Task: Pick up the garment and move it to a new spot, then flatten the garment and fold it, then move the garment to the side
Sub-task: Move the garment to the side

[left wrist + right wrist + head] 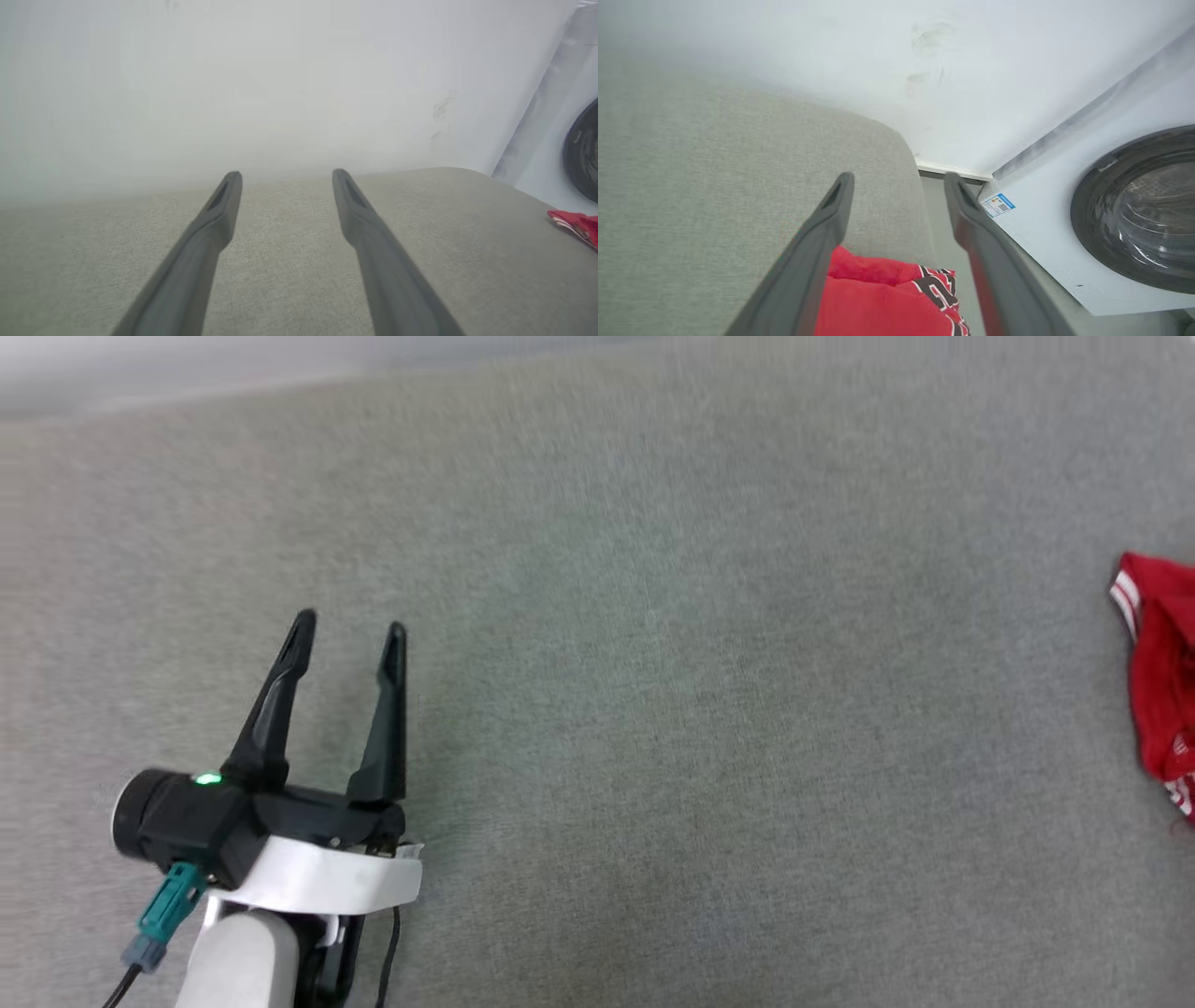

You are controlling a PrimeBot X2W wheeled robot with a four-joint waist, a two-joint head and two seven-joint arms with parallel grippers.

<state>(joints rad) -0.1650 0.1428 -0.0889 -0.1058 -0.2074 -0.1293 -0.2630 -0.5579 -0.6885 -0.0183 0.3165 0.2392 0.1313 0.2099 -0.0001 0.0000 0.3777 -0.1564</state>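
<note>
The garment (1162,672) is seen bunched at the right edge of the grey upholstered surface (653,709), cut off by the head view's border, so its full extent cannot be told. The part that shows is stretched from near to far along that edge, with striped trim at both ends. The left gripper (350,623) is held over the near left part of the surface, its fingers spread wide and nothing between them. From it the garment lies well apart, across most of the surface to the right; in the left wrist view only a red tip (577,223) is caught far off to the side of the left gripper's fingers. The right gripper (899,179) is likewise spread wide and empty. In its wrist view the red cloth with black lettering (878,298) is seen low between its two fingers, close beneath them, near the surface's rounded far right corner and just beside the washing machine (1134,210). Whether the fingers touch the cloth cannot be told. The right arm is judged by far the nearer, so the pick-up would be expected from it: a short descent and a closing on the bunched cloth, followed by a carry leftward toward the middle of the surface.
</note>
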